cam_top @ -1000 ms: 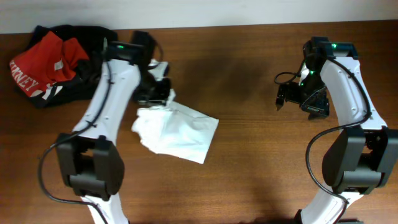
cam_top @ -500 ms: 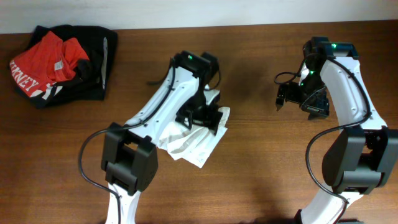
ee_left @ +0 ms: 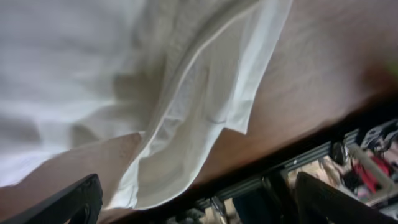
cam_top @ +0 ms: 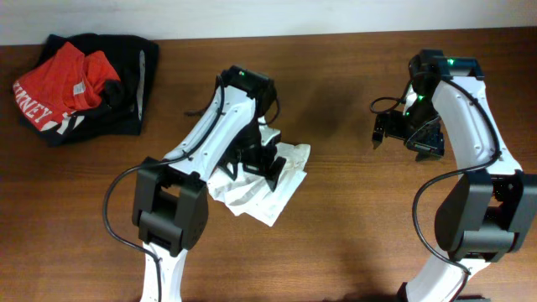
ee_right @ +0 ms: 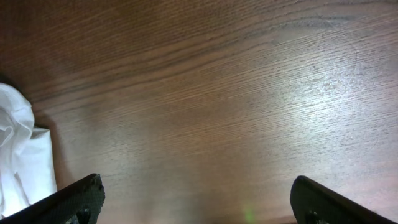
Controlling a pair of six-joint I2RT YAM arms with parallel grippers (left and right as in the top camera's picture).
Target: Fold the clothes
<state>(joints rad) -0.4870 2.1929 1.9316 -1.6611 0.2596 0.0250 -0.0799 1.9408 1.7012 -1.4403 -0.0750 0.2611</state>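
The white T-shirt (cam_top: 256, 197) lay crumpled on the tabletop (cam_top: 352, 243), right under the left gripper (cam_top: 258, 159), whose jaws were spread wide and held nothing. The right gripper (cam_top: 407, 132) hung well apart, its jaws wide and empty too. The shirt looked soft, light and floppy, so a loose edge seemed the best place to pinch. No box or basket showed.

Crumpled white T-shirt (ee_right: 17, 158) on wooden table (ee_right: 217, 93)

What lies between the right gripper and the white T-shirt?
Only bare table. The overhead view shows plain wood between the right gripper and the white T-shirt; the right wrist view shows the same, with the shirt's edge at its left.
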